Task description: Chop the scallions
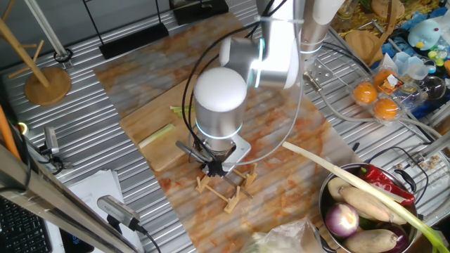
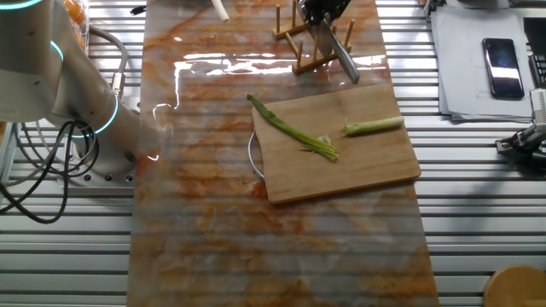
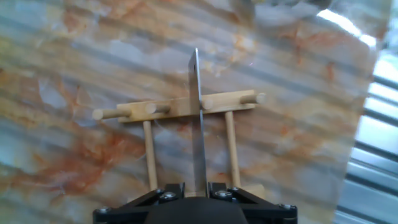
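The gripper (image 3: 196, 194) is clamped on a knife (image 3: 198, 124), its blade over the wooden rack (image 3: 186, 112) just beyond the cutting board's (image 2: 341, 166) far edge. The scallions (image 2: 294, 132) lie on the board in two pieces: the green length reaches past its left edge, the pale stub (image 2: 374, 126) lies near its right edge.

One fixed camera sees the scallion clear of my own arm (image 1: 219, 105); my fingertips sit below the hand view's edge.
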Robot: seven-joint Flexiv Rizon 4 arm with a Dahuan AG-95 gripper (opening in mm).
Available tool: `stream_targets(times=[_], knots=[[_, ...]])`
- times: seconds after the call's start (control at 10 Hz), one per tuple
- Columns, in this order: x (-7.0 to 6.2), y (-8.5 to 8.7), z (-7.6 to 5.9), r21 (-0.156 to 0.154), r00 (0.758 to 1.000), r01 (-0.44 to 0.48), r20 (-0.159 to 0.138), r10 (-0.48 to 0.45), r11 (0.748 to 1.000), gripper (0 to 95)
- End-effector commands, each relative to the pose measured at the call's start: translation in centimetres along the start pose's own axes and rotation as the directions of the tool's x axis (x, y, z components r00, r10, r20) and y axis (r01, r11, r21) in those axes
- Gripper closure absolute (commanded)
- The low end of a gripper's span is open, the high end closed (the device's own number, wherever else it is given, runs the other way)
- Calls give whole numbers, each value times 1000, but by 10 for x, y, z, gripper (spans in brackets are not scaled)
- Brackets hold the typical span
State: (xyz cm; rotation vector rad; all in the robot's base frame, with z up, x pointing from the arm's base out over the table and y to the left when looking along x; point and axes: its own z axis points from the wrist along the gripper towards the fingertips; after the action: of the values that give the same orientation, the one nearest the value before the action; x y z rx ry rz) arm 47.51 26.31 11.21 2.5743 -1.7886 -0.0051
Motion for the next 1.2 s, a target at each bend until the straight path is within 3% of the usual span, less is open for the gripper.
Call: stream_targets(times=[0.1,0.2,0.3,0.5,0.6,0.8,0.9,1.0,1.1,1.2], knots=[[0,-5,-19,-3,1000,-1,-3,1,1000,760],[4,-2,-32,-7,999,-27,-18,27,1000,760],[11,2,-41,-7,998,-62,-20,62,998,950],[28,8,-52,-4,994,-110,-16,110,994,950],[41,13,-61,4,982,-190,-17,191,982,950],[69,26,-76,49,936,-349,-24,351,936,950],[84,30,-78,67,901,-430,-20,432,900,950],[109,36,-83,88,829,-553,-43,558,828,950],[126,41,-85,126,727,-672,-77,682,730,950],[137,44,-83,144,647,-745,-77,758,651,950]])
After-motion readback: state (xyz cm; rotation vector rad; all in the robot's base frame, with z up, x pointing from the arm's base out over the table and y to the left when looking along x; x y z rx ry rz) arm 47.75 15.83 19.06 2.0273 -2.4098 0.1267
